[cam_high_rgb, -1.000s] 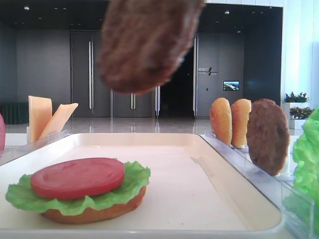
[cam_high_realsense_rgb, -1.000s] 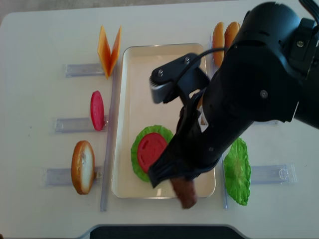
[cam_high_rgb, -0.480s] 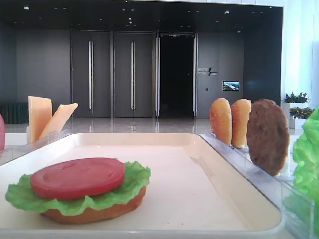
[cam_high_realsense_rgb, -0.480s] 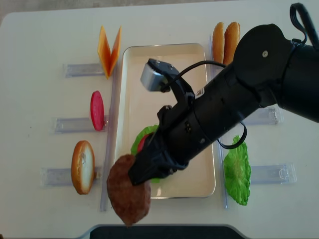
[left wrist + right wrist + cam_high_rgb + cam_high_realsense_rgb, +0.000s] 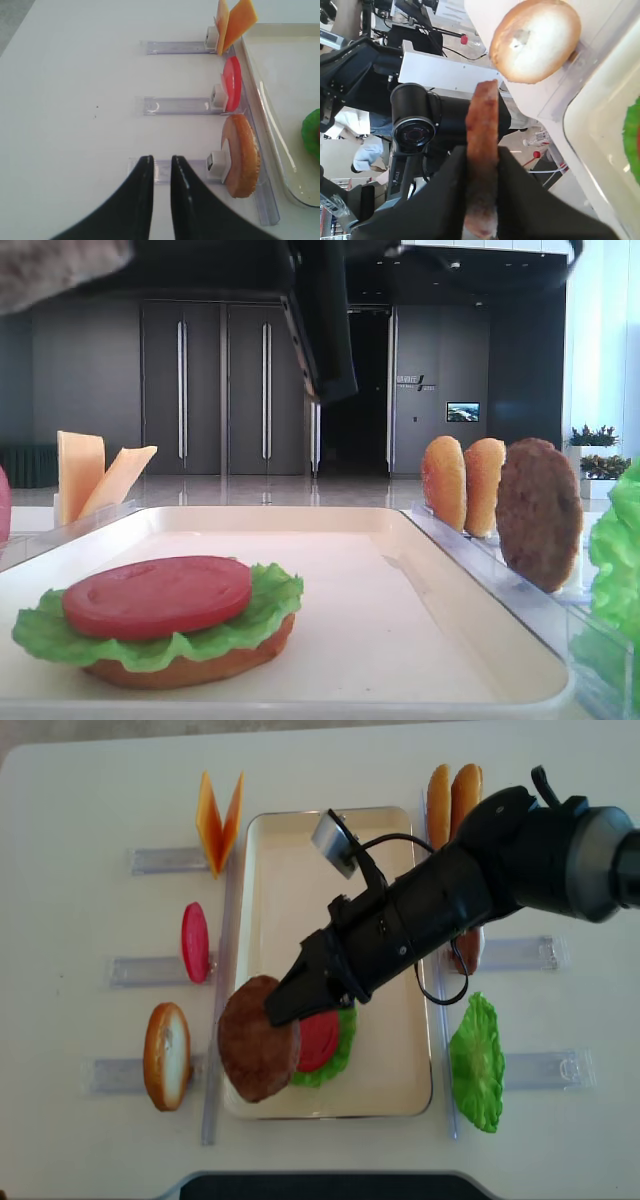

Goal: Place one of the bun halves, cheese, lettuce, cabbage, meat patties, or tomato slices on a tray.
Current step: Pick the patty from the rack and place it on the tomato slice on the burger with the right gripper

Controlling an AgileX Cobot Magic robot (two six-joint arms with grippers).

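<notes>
grainy brown oval patty (image 5: pixel 257 1038), black fingers (image 5: pixel 445 190)

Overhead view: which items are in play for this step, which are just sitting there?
In play:
- meat patty, gripped in the right gripper, jaws shut on it
- tray
- stack on the tray: bun half, lettuce, tomato slice

Sitting there:
- cheese
- racked tomato slice
- racked bun
- lettuce leaf
- left gripper, shut, empty

grainy matt meat patty (image 5: pixel 257 1038), glossy cream tray (image 5: pixel 400 1095), clear plastic racks (image 5: pixel 182 105), smooth red tomato slice (image 5: pixel 157 595), ruffled lettuce (image 5: pixel 475 1063), matt white table (image 5: pixel 75 100)
</notes>
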